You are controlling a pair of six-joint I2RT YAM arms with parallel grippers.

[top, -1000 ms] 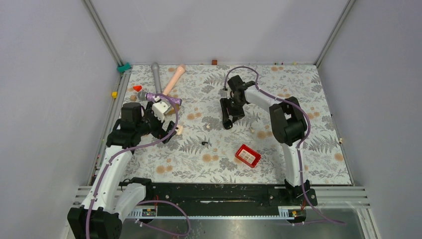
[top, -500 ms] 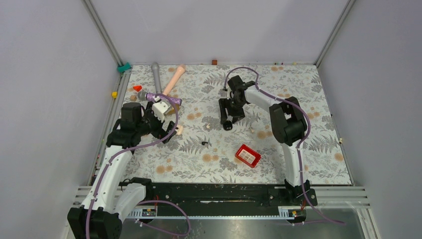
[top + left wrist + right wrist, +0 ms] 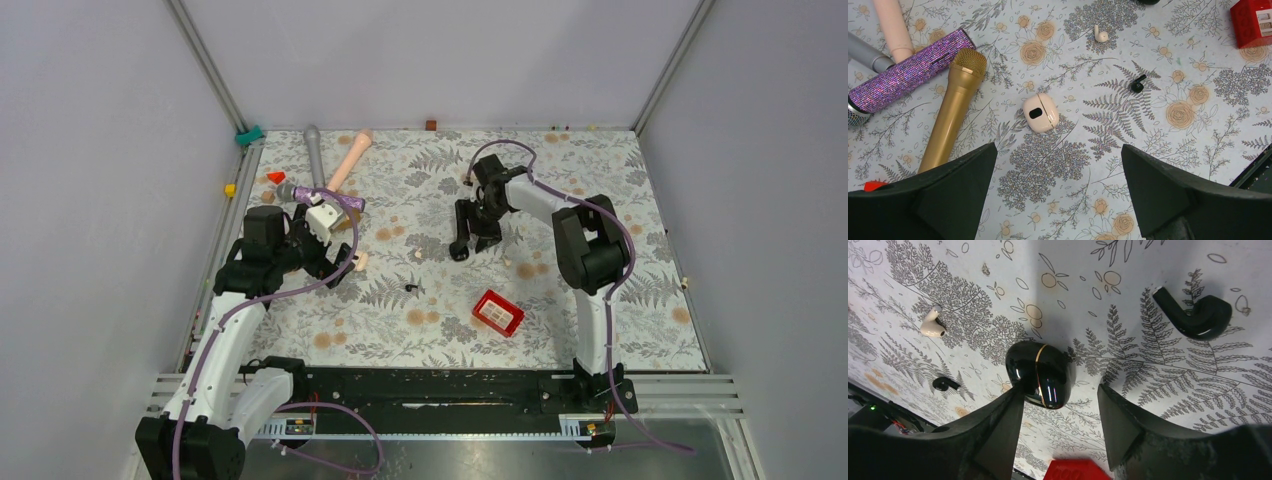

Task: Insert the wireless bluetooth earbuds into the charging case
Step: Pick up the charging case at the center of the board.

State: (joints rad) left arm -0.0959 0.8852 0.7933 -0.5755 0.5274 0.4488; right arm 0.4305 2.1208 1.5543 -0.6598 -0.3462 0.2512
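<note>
Jaws half-open and empty, the right gripper (image 3: 1060, 390) has swung round up to the black case (image 3: 1040, 374), likely lining up a grip, a black earbud (image 3: 1195, 315) lying nearby; left gripper (image 3: 1058, 147) gapes wide.

Top view: fixed high behind the arm bases, looking down and forward over the whole floral worktop (image 3: 640, 290). Left wrist view: close above the worktop's left part, facing straight down past its own pincer (image 3: 1058, 150). Right wrist view: lower and nearer, tilted, by the black case (image 3: 1040, 372). Shared by both wrist views: cream earbud (image 3: 1101, 35), black earbud (image 3: 1138, 85), red box (image 3: 1253, 22).
</note>
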